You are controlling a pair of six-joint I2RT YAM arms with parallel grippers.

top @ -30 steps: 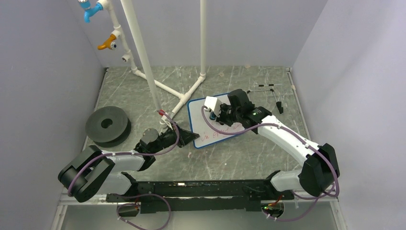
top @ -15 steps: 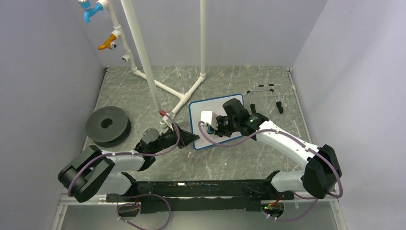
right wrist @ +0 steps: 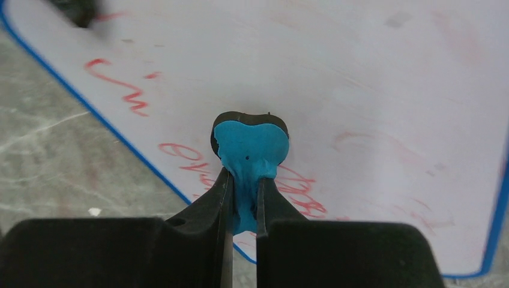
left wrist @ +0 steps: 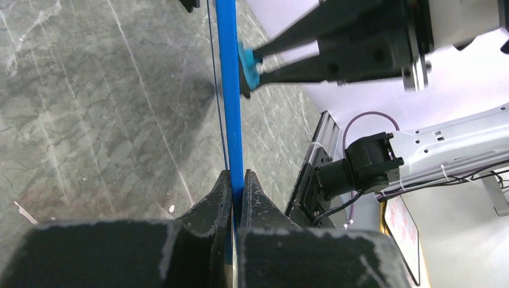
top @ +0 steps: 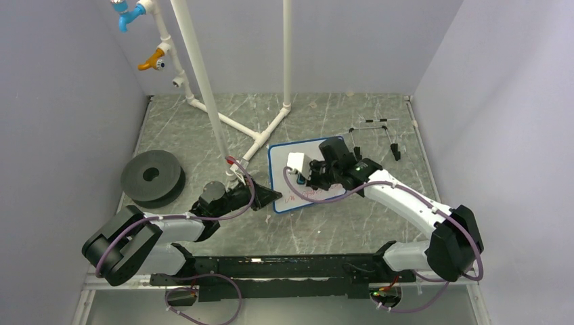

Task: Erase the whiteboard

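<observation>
The whiteboard (top: 306, 198), white with a thin blue rim, is held tilted above the table and bears red handwriting (right wrist: 123, 90) along its near edge. My left gripper (top: 273, 196) is shut on the board's near-left edge; in the left wrist view the blue rim (left wrist: 230, 90) runs up from between the jaws (left wrist: 237, 178). My right gripper (top: 300, 179) is shut on a small blue eraser (right wrist: 251, 144) with a black pad and presses it on the board (right wrist: 360, 90) just above the red writing. The eraser (left wrist: 247, 61) also shows in the left wrist view.
A black foam ring (top: 152, 176) sits at the left. A white pipe frame (top: 260, 132) stands behind the board, with blue (top: 128, 10) and orange (top: 152, 62) valves at top left. A thin black wire easel stand (top: 379, 132) lies at the back right.
My right gripper swept the eraser from the board's far part toward its near-left, then back a little. The board turned slightly. Less red writing shows. The left arm has held still.
</observation>
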